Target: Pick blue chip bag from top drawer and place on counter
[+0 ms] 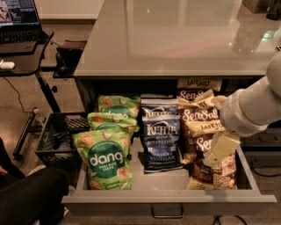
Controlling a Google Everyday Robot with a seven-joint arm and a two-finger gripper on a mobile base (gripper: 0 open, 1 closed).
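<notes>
Broad grey counter (175, 39) above, top drawer (171, 200) pulled open below. Reaching step, by the look of it: gripper (215, 156) low over brown bags (204, 116) at drawer's right, wide open. Front blue chip bag (161, 143) lying mid-drawer, ungrasped. Next, probably: sidestep toward centre, then descend

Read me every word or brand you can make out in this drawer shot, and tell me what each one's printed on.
"dang": front green bag.
"KETTLE" and "VINEGAR": front blue chip bag.
"Sea Salt": brown bag.
"LATE JULY": rear brown bag.
Smaller print on the bags and the laptop screen: too blurred to read.
The gripper, hanging over the brown bags at the right of the top drawer, bears no readable text.
</notes>
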